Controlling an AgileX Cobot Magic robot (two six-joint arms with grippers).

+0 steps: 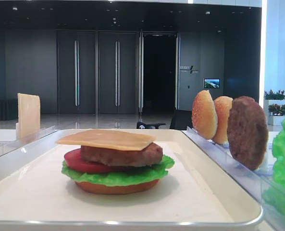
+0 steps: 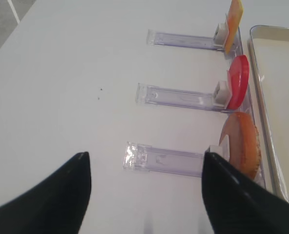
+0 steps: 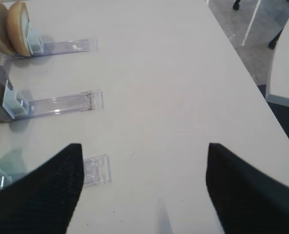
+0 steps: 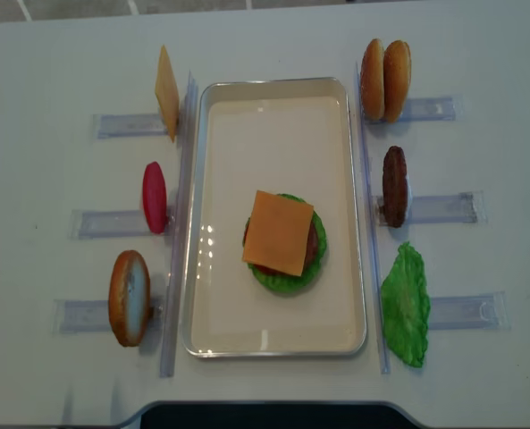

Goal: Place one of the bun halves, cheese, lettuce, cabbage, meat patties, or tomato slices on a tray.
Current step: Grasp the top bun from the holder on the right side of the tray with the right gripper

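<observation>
Large white rectangular tray w/ rounded corners and glossy raised rim [image 4: 273,344] at table centre, long axis front-to-back. On tray, slightly toward its near half: stacked burger, from bottom flat orange-brown bun base [image 1: 117,187], green ruffled lettuce leaf [image 1: 114,176], red tomato slice [image 1: 82,164], brown meat patty [image 1: 123,155], pale yellow-orange square cheese slice [image 4: 278,232] on top, tilted, corners overhanging.

Clear plastic racks [image 4: 117,125] along both long sides of tray, each holding a piece on edge. Left side: spare square cheese slice [image 4: 166,91] far, spare red tomato slice [image 4: 154,197] mid, bun piece [image 4: 129,297] near. Right side: two domed golden-tan bun halves [image 4: 385,80] touching each other far, dark-brown round patty [image 4: 393,186] mid, loose bright green lettuce piece [image 4: 406,306] near.

Right gripper [image 3: 143,187]: black fingers spread wide, nothing between, above bare table beside right racks. Left gripper [image 2: 145,194]: fingers wide apart, nothing between, above table beside left racks.
</observation>
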